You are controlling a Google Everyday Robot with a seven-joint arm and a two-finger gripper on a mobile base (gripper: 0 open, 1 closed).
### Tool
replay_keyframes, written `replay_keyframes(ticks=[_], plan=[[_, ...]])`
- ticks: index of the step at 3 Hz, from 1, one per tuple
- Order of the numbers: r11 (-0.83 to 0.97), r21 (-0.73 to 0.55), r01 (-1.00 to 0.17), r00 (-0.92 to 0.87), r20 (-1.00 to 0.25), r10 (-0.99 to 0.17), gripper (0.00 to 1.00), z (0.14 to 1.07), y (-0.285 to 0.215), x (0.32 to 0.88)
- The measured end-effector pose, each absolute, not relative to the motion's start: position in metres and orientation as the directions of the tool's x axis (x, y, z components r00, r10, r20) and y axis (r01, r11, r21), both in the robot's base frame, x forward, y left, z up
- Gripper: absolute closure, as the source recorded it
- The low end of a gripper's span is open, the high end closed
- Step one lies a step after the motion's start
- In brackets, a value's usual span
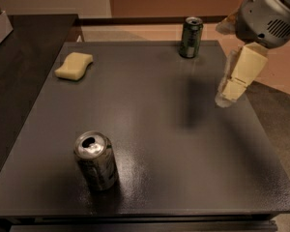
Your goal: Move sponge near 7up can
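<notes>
The pale yellow sponge (74,65) lies flat at the far left of the dark grey table (150,124). The 7up can (96,161), with a shiny silver lid and dull grey-green sides, stands upright near the front left. My gripper (229,93) hangs from the grey arm at the upper right, above the table's right side. It is far from the sponge and the 7up can and holds nothing.
A darker green can (190,36) stands upright at the table's far edge, right of centre. A dark counter (19,57) borders the table on the left. Tan floor shows beyond the far and right edges.
</notes>
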State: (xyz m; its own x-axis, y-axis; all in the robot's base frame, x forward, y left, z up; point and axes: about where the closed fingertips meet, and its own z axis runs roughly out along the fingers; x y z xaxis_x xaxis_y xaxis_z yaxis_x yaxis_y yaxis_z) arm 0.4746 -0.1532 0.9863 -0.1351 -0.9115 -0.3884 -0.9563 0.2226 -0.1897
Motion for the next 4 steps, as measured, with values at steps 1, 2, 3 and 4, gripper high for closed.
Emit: replay_keyframes(ticks=[1,2,3,4], plan=[[0.183,-0.182,-0.966,-0.083,-0.454,-0.887,0.0,0.987,-0.112,0.496],[0.135,-0.179,-0.975,-0.028,-0.501,-0.865,0.0,0.984,-0.065,0.509],[0.115,-0.191,-0.975,0.006,-0.54,-0.841,0.0,0.979,-0.018,0.523],[0.134,-0.204,-0.97,0.003,-0.559,-0.829,0.0,0.972,0.011,0.538]])
